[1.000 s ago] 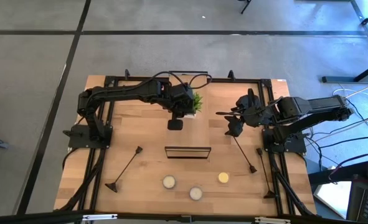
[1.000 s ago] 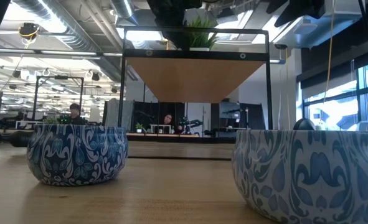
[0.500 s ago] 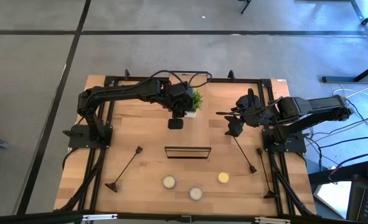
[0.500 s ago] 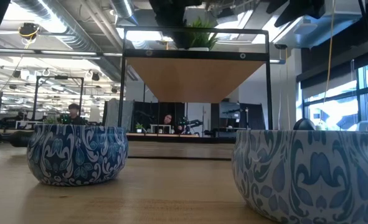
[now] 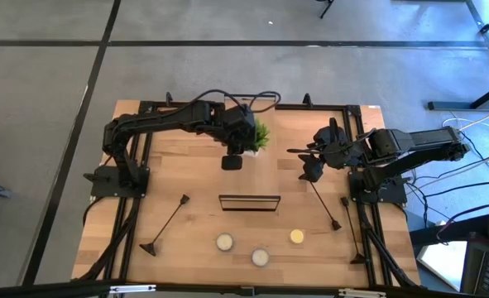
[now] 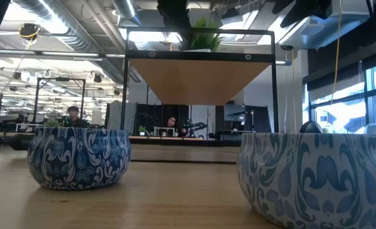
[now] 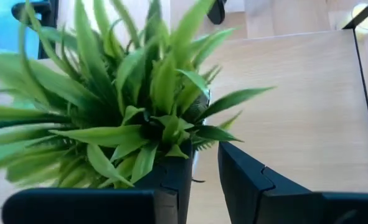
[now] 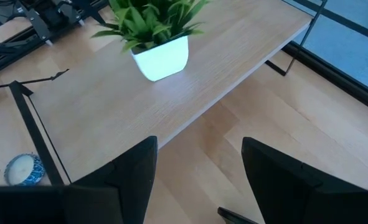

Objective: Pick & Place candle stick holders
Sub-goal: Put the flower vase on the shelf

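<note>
Two dark arms reach in over the light wooden table (image 5: 178, 178) from the left and right of the high view. The left gripper (image 7: 203, 155) sits at the upper centre of the table, right against the small green leafy plant in a white pot (image 5: 261, 134). Its fingers stand a little apart with a narrow gap, and leaves spread just ahead of the tips and over one finger; I see nothing clamped between them. The right gripper (image 8: 201, 146) hovers right of centre in the high view, beside the plant but apart from it, its fingers spread wide and empty.

Three thin black metal candle stick holders with round flat bases lie flat on the table, none of them held. One (image 5: 324, 204) runs from just below the right gripper down towards the lower right. A second (image 5: 351, 230) lies near the right edge, beside the arm's mount. The third (image 5: 167, 222) lies at the lower left, slanting from its base up towards the centre.

A black rectangular metal frame (image 5: 249, 196) stands at the table's middle. Below it, along the bottom of the high view, sit two white round candles (image 5: 224, 242) (image 5: 261, 257) and a yellow one (image 5: 297, 236). In the low view two blue-and-white patterned tins (image 6: 79, 158) (image 6: 315, 181) fill the foreground
</note>
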